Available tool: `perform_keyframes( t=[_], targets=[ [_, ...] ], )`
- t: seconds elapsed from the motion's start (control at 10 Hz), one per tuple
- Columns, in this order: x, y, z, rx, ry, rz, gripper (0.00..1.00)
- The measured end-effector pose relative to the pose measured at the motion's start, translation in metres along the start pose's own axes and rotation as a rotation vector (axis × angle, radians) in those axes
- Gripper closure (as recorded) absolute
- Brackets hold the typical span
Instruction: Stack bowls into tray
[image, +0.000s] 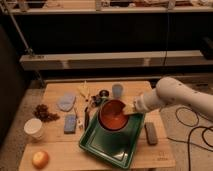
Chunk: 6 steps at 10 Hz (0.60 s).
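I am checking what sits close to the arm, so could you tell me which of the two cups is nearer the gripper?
The small grey cup at the table's far edge is nearer; the gripper holds the red-orange bowl's rim just in front of it. The white cup stands far off at the left edge.

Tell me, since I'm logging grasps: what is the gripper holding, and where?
The gripper holds the bowl by its right rim, above the tray.

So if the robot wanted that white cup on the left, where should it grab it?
Probably from above, pinching the white cup by its open rim: it stands upright and apart from its neighbours. The gripper is busy now, shut on the bowl over the tray.
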Motion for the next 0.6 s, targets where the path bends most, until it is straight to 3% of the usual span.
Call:
perform_keyframes(
  t=[0.1, 0.2, 0.4, 0.5, 0.6],
  targets=[
    [0.005, -0.007, 0.008, 0.004, -0.024, 0.0, 1.0],
    [0.01, -0.011, 0.022, 0.006, -0.021, -0.005, 1.0],
    [0.014, -0.014, 0.038, 0.006, 0.016, -0.015, 1.0],
    [0.016, -0.016, 0.041, 0.006, 0.028, -0.011, 0.96],
    [0.02, -0.021, 0.042, 0.005, 0.038, 0.008, 0.86]
  ],
)
